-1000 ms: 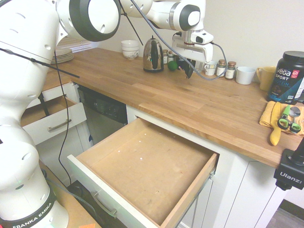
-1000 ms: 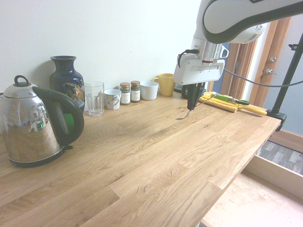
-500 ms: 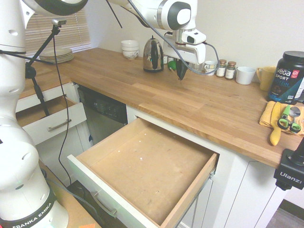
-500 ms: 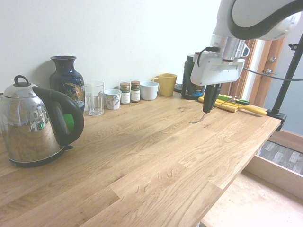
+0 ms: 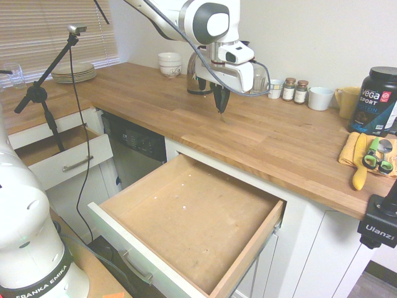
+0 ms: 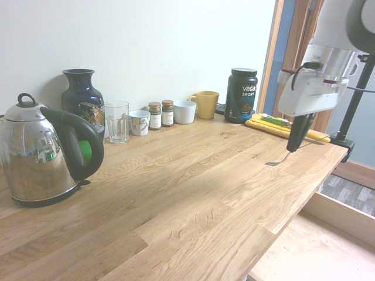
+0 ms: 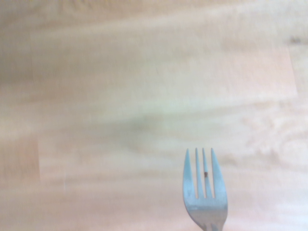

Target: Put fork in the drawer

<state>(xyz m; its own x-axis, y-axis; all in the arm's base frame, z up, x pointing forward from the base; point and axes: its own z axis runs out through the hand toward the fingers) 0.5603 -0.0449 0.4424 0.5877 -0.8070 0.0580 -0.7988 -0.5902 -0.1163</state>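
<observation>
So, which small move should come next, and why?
Probably carry the slim silver fork on toward the wide open drawer: the gripper, jaws shut on it, hangs over the wooden counter, not above the drawer.

Home kitchen: wooden countertop (image 5: 273,139), kettle (image 6: 44,155), stacked plates (image 5: 74,72), drawers.

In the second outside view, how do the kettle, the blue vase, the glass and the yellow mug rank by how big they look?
1. Kettle, though it stands nearest the camera.
2. Vase.
3. Glass.
4. Mug, which is farther back, so its true size against the glass is unsure.
</observation>
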